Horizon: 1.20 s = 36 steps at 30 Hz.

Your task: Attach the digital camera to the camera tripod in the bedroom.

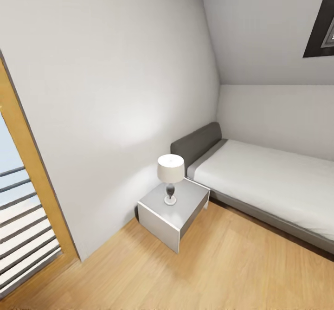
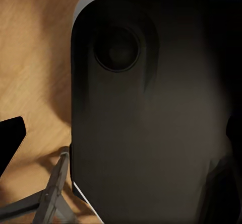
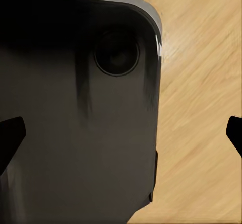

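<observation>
Search step, my read: head view shows grey bed with white mattress [image 1: 273, 180], white nightstand [image 1: 174, 212] with white-shaded lamp [image 1: 170, 177], light wood floor [image 1: 208, 273]. Camera and tripod unlocated. Both claws spread over the robot's dark base [image 2: 151, 123], empty. Next: turn, scan room.

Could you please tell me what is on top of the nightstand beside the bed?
A lamp with a white shade stands on the nightstand. Nothing else shows on its top; whatever it holds inside is hidden.

A dark, near-black base panel [image 2: 151, 123] with rounded corners, a pale grey edge strip and a round recess [image 3: 117, 53]; black fingertips [image 3: 10, 133] flank it
</observation>
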{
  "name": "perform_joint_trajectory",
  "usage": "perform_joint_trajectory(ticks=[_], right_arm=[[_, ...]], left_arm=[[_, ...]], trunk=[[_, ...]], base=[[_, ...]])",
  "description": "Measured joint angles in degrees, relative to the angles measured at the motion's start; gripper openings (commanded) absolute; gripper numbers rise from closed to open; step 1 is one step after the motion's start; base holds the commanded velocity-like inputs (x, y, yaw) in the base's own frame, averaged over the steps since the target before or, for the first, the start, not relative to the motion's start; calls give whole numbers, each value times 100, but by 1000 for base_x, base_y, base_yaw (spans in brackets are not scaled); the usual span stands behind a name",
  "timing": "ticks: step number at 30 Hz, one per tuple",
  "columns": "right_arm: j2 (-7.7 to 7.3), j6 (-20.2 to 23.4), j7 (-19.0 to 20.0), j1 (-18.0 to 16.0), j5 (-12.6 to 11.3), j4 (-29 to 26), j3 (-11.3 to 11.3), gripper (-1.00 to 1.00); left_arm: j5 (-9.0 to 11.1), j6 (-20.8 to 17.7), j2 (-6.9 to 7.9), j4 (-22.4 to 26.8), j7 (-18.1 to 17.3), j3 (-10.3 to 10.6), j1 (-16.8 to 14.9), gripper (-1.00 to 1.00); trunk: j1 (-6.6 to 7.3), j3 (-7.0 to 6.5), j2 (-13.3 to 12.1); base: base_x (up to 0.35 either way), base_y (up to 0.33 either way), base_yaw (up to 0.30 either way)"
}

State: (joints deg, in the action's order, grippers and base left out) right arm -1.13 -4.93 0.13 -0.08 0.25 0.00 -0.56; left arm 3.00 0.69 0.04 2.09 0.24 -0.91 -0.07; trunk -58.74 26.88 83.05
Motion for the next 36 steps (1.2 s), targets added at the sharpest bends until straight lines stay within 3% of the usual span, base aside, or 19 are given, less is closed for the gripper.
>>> perform_joint_trajectory(ticks=[30,36], right_arm=[[10,-20,-5,0,15,0,-3,100],[15,-18,-5,0,-2,0,4,100]], left_arm=[[-2,0,5,0,-5,7,0,100],[1,-2,4,1,-2,8,1,100]], trunk=[[2,0,1],[1,0,1]], base=[[-14,22,-1],[0,0,-140]])
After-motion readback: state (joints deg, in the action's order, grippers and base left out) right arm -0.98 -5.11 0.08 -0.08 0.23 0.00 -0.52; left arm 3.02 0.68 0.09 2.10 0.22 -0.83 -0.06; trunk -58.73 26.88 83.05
